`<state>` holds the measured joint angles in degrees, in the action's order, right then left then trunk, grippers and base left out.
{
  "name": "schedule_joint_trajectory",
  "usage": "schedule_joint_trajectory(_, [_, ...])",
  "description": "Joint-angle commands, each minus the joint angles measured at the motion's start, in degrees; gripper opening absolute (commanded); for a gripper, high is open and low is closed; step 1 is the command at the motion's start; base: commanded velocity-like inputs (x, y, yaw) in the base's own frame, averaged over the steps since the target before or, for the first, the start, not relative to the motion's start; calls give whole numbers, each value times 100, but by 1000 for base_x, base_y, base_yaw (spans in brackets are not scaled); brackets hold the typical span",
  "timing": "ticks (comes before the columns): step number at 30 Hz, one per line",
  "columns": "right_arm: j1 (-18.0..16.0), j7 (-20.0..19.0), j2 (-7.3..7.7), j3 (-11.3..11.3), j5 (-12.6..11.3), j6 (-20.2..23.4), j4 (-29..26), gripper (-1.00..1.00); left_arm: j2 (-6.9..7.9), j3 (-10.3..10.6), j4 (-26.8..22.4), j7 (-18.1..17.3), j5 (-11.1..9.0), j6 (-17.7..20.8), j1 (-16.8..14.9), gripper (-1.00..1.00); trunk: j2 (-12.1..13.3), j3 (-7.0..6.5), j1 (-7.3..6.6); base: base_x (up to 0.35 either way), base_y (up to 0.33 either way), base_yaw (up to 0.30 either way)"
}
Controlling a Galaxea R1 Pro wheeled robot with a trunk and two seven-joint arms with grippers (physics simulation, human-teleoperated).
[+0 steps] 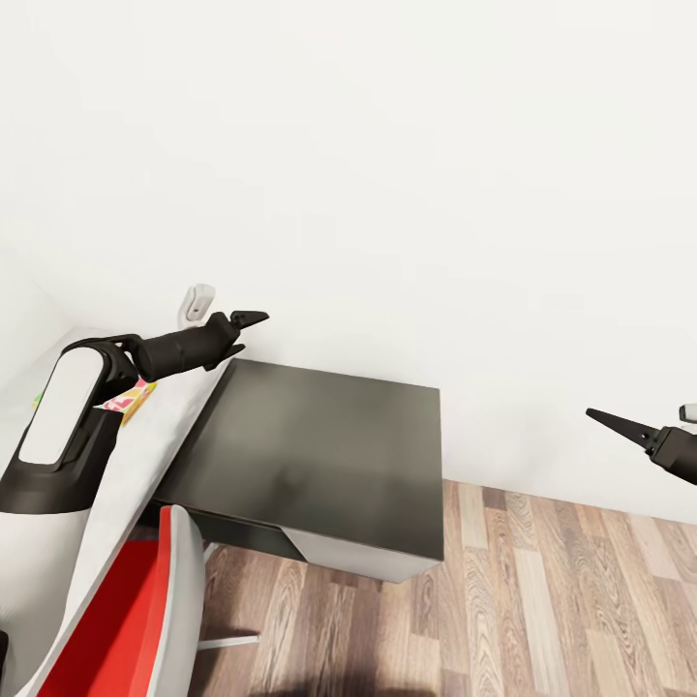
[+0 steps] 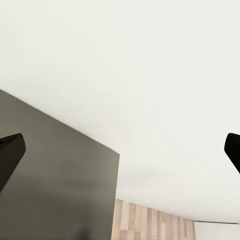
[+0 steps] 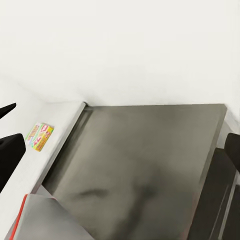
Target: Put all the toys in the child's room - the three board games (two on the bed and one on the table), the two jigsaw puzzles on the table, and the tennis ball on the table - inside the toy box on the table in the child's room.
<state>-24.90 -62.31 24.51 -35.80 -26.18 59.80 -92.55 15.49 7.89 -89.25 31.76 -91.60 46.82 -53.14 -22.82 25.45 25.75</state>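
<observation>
The table's light grey top (image 1: 179, 411) runs along the left wall, with a dark grey panel (image 1: 319, 445) joining it on the right. A flat multicoloured square, apparently a jigsaw puzzle (image 1: 132, 398), lies on the light top, partly hidden under my left arm. The same jigsaw puzzle (image 3: 40, 136) lies flat in the right wrist view. My left gripper (image 1: 246, 324) hovers open above the desk corner near the wall, holding nothing; its fingers (image 2: 10, 150) stand wide apart. My right gripper (image 1: 616, 424) hangs open over the floor, far right of the desk, its fingertips (image 3: 11, 152) far apart and empty.
A red chair (image 1: 136, 620) with a pale grey back stands at the desk's front, bottom left. The small white piece behind the left gripper is my wrist camera. Plain white wall rises behind the desk. Wood-plank floor (image 1: 542, 600) spreads to the right.
</observation>
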Motion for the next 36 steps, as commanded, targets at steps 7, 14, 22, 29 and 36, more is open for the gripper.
schedule_joint_trajectory(7, [-6,-27,-2,1,16,20,0,100,35,-18,-5,59,-60,-6,-4,100,-10,8,3,18,0,-20])
schedule_joint_trajectory(14, [-6,-27,-6,2,16,20,0,100,131,-148,-5,47,-72,-2,7,100,-10,8,3,132,0,-6])
schedule_joint_trajectory(22, [-6,-27,-7,2,16,20,0,100,192,-241,-5,42,-76,-5,108,100,-10,8,3,77,0,-2])
schedule_joint_trajectory(29, [-10,-26,-3,65,16,20,0,100,214,-269,-5,43,-77,-2,145,100,-10,3,3,17,0,-52])
schedule_joint_trajectory(36, [-8,-27,1,121,16,20,0,100,277,-285,-2,45,-72,-5,255,100,-10,-3,3,3,0,-52])
